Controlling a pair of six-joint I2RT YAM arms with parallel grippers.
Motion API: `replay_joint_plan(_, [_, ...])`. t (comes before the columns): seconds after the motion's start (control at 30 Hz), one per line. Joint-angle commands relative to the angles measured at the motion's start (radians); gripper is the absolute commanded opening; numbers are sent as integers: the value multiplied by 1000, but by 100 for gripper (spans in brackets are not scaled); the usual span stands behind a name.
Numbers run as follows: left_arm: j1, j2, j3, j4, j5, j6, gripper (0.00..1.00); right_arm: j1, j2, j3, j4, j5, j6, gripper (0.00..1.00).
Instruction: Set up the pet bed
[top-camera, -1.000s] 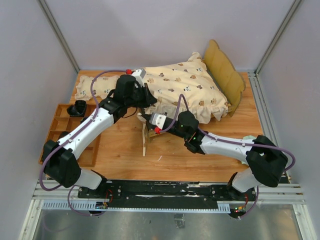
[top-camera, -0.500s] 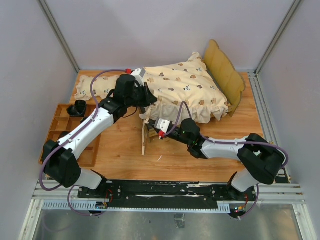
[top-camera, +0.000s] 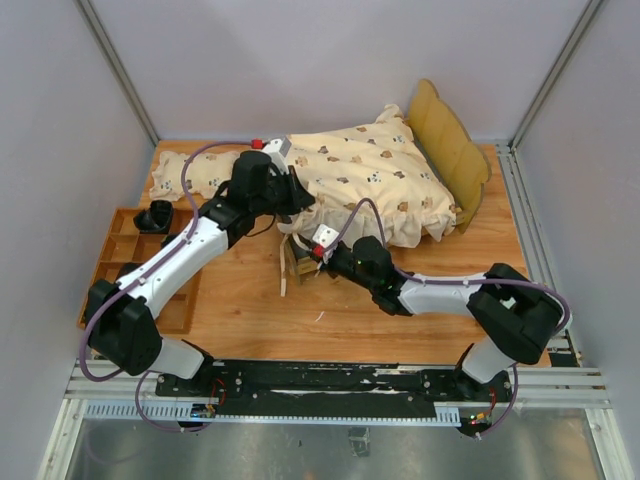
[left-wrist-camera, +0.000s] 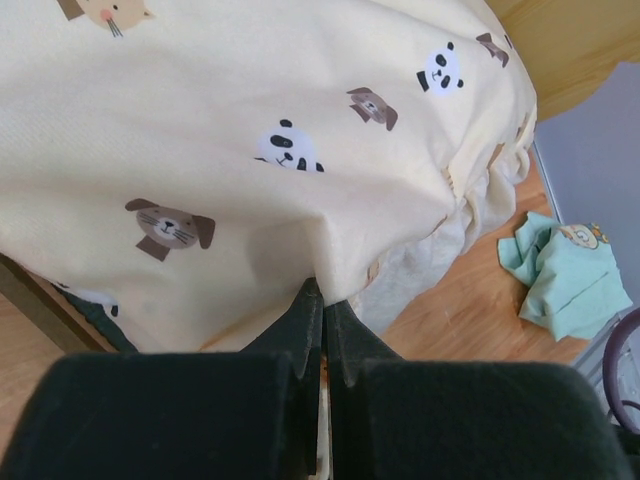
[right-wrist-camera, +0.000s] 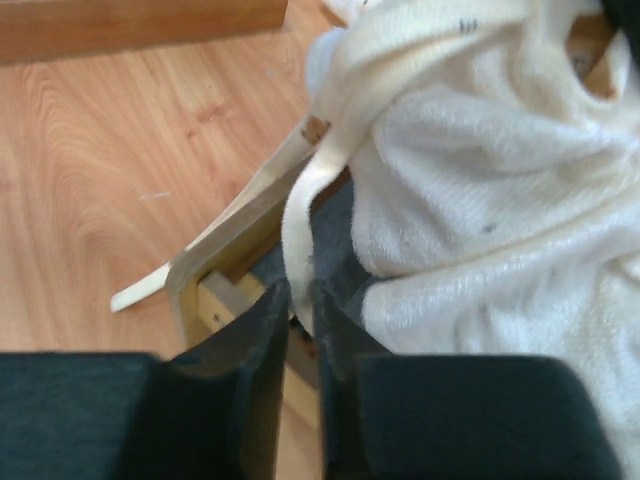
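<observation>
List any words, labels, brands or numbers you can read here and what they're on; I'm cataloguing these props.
None readable.
The quilt carries only printed animal faces, no letters.
The mint cloth shows a small printed figure, too blurred to tell any text.
The pet bed and wooden tray show no markings.

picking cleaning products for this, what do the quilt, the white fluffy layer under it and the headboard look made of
The quilt: matte woven fabric, likely cotton, cream with printed animal faces; a fine weave shows. The white layer: seemingly plush fleece, going by its nubby, slightly shiny pile. The headboard: light wood, perhaps plywood, smooth, with a cut wavy edge.
</observation>
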Motion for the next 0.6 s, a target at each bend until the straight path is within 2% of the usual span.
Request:
replay_joint_plan(0.0, [6, -14, -38, 81, -6, 6, 0, -10, -95, 40, -206, 35, 122, 26])
replay_joint_plan(0.07, [6, -20, -55, 91, -7, 7, 0, -7, -157, 44, -318, 32, 167, 43])
replay_joint_plan(0.13, [6, -19, -67, 96, -10, 9, 0, 4, -215, 22, -380, 65, 220, 49])
replay_joint_plan(0.3, [6, -15, -89, 115, -9, 9, 0, 68, -336, -70, -416, 199, 415, 49])
replay_joint_plan(0.37, [6, -14, -95, 125, -5, 6, 0, 123, -367, -102, -421, 344, 454, 49])
replay_joint_plan(0.47, [6, -8, -93, 134, 1, 4, 0, 178, -365, -128, -465, 537, 616, 42])
replay_joint_plan(0.57, [6, -5, -90, 134, 6, 4, 0, 195, -320, -164, -432, 632, 760, 42])
